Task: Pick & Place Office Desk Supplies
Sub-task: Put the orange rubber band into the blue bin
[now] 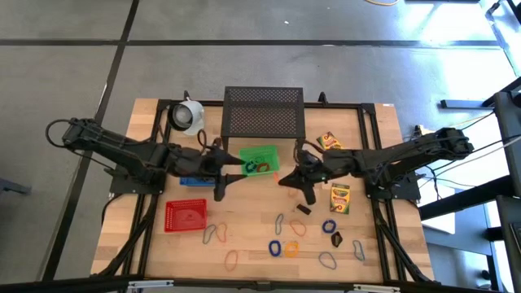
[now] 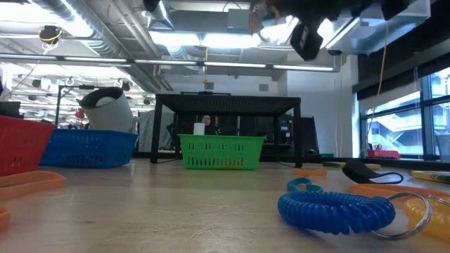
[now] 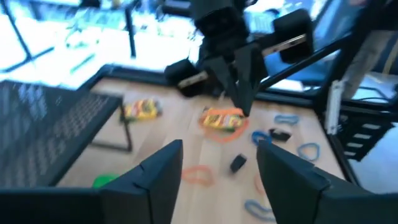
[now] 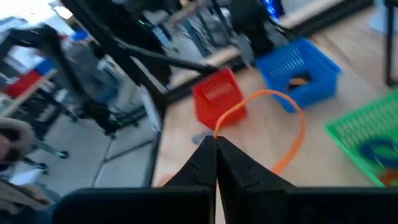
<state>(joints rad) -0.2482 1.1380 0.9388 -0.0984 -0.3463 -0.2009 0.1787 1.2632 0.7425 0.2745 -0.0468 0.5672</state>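
The right claw point(image 4: 216, 144) is carrying a pinched orange band point(image 4: 273, 124) mid-tabletop, the left claw point(image 3: 214, 168) is hanging open over the green basket point(image 1: 259, 160), while loose bands point(image 1: 281, 247) are mostly still lying along the front edge.

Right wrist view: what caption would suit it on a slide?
Right tool shut on an orange band, above red, blue and green baskets.

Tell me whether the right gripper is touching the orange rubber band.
Touching. The right wrist view shows the right gripper with its fingertips closed together on the orange rubber band, which loops out from the pinch above the table.
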